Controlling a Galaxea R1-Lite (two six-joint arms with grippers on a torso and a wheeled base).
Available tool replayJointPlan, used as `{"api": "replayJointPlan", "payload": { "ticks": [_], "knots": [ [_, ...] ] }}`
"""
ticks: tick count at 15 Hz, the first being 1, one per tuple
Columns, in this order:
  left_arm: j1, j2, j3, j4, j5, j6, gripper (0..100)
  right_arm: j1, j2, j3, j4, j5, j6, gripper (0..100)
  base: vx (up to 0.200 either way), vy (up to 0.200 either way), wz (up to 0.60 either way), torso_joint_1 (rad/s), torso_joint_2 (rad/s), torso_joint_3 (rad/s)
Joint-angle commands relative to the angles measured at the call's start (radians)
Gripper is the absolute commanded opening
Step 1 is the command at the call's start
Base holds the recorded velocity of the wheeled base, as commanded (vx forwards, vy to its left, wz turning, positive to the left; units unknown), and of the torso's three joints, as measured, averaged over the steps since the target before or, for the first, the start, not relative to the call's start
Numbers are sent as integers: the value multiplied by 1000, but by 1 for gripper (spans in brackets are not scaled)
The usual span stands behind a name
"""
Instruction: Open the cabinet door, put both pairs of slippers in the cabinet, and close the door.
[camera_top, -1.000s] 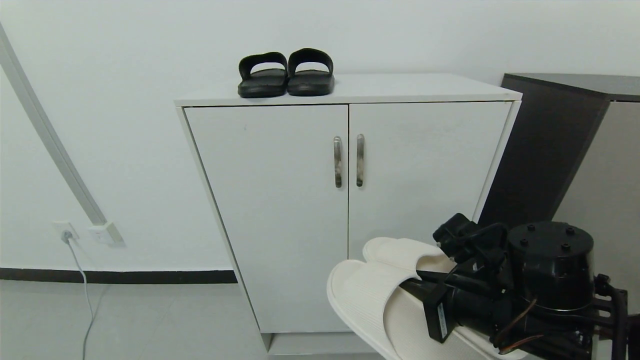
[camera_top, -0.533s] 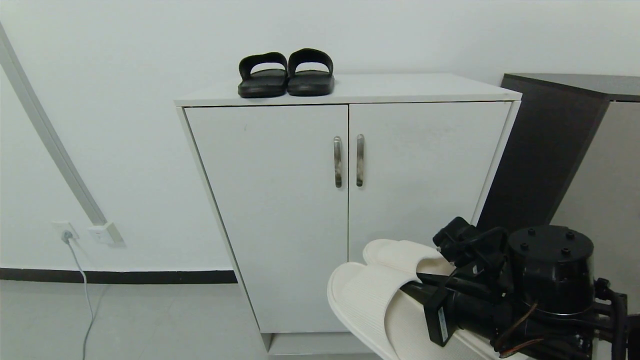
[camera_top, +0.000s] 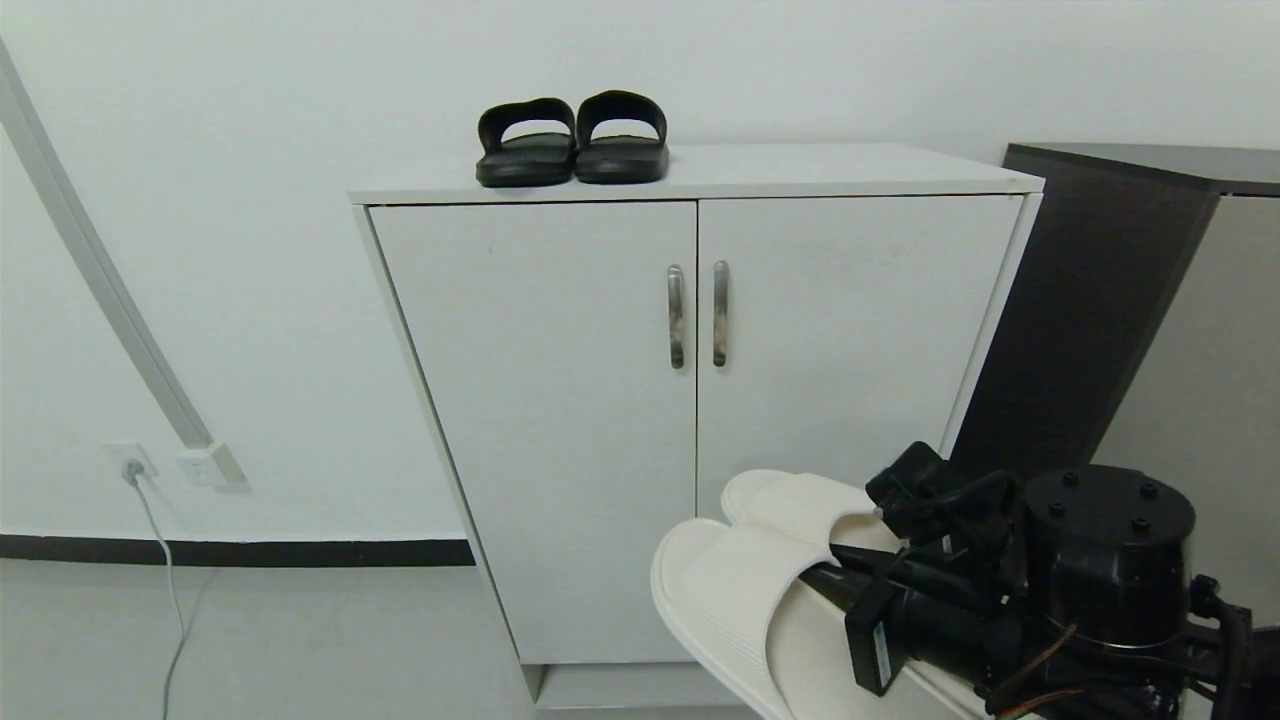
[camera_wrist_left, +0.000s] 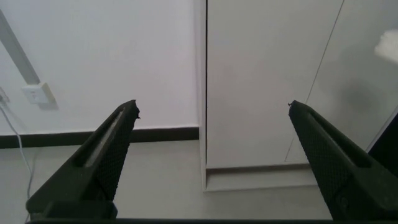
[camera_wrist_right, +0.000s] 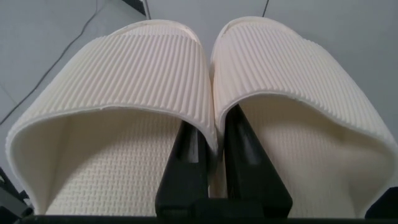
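The white cabinet stands against the wall with both doors shut, its two metal handles side by side at the middle. A pair of black slippers sits on its top, towards the left. My right gripper is low in front of the right door, shut on the inner edges of a pair of white slippers, toes pointing at the cabinet. The right wrist view has the white slippers pinched together by my gripper. My left gripper is open, facing the cabinet's lower left corner.
A dark cabinet stands right beside the white one. On the wall to the left are a slanted conduit, a socket and a cable hanging to the floor. Bare floor lies left of the cabinet.
The whole head view has shifted a little, so the cabinet sits slightly higher in the picture. My right gripper still holds the white slippers in about the same place.
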Motion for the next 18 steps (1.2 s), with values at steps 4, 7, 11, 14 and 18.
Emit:
{"api": "replayJointPlan", "payload": {
  "ticks": [4, 7, 11, 14, 18],
  "knots": [
    [-15, 344, -209, -14, -138, -62, 100, 2, 23, 2, -3, -1, 0, 0, 0, 0, 0, 0, 0, 0],
    [-15, 497, -243, -89, -216, -62, 100, 2, 23, 4, -3, 0, 1, 0, 0, 0, 0, 0, 0, 0],
    [-43, 698, -266, -236, -383, -56, 100, 5, 23, 1, -3, 0, 3, 0, 0, 0, 0, 0, 0, 0],
    [-104, 821, -303, -308, -399, -57, 100, 16, 23, 5, -3, 0, 3, 0, 0, 0, 0, 0, 0, 0],
    [-214, 977, -382, -380, -399, -60, 100, 17, 22, 5, -4, 0, 4, 0, 0, 0, 0, 0, 0, 0]
  ]
}}
